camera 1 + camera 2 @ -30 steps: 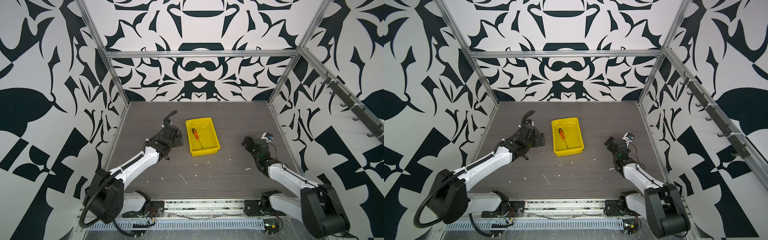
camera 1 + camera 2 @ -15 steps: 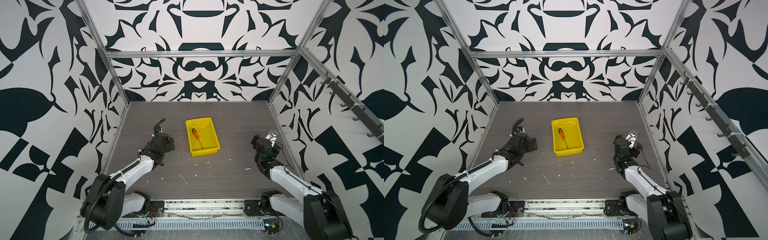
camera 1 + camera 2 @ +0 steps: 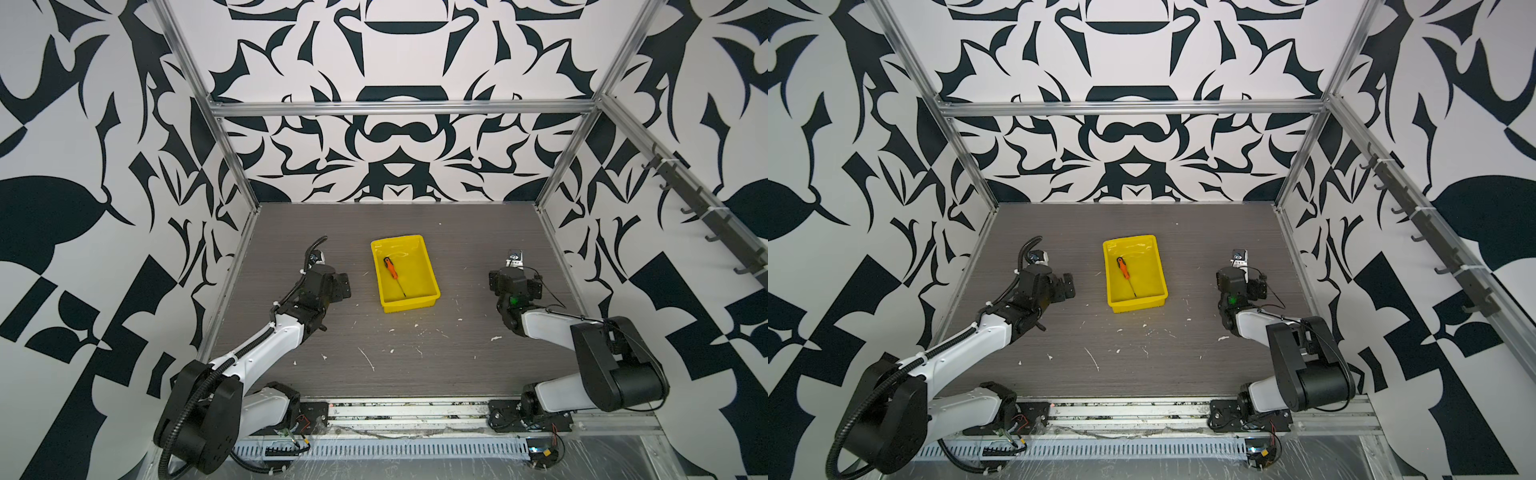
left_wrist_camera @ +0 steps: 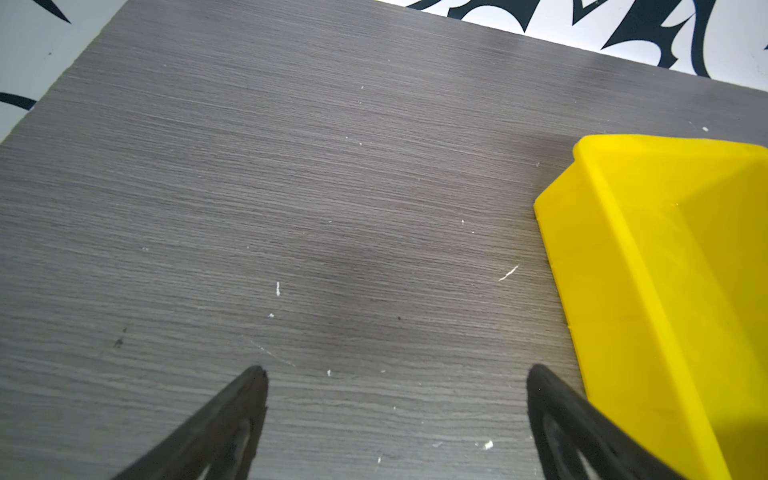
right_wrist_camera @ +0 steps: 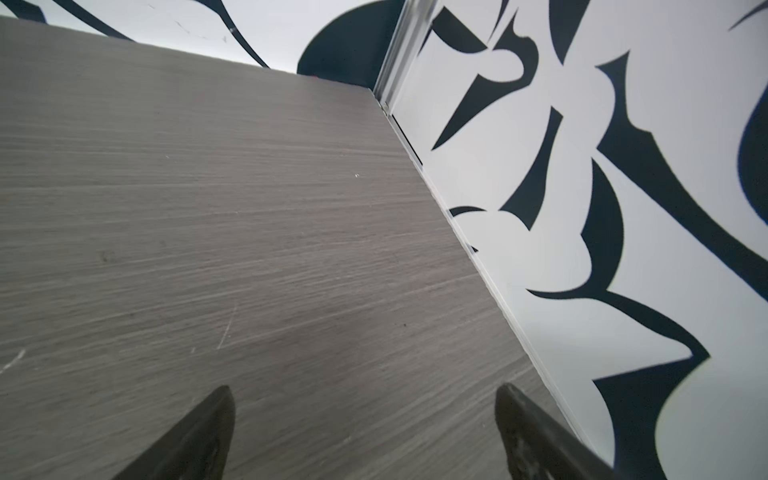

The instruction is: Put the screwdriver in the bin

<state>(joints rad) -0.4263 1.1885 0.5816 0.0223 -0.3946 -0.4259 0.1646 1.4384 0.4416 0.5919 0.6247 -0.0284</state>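
Note:
The screwdriver (image 3: 392,270) (image 3: 1124,269), orange-handled with a thin dark shaft, lies inside the yellow bin (image 3: 409,303) (image 3: 1137,305) at the table's middle in both top views. My left gripper (image 3: 343,286) (image 3: 1068,285) hovers left of the bin, open and empty. In the left wrist view the left gripper (image 4: 397,372) spans bare table, with the bin's outer wall (image 4: 623,291) beside one finger; the screwdriver is hidden there. My right gripper (image 3: 515,283) (image 3: 1241,284) sits far right of the bin, near the side wall. The right gripper (image 5: 363,392) is open over bare table.
White crumbs and scraps (image 3: 368,359) are scattered over the grey wood table in front of the bin. Patterned walls with aluminium posts (image 5: 399,50) enclose the table on three sides. The arm bases sit on a rail (image 3: 407,413) along the front edge.
The left gripper pulled back from beside the bin toward the left front. The right arm lowered its elbow. Screwdriver and bin have not moved.

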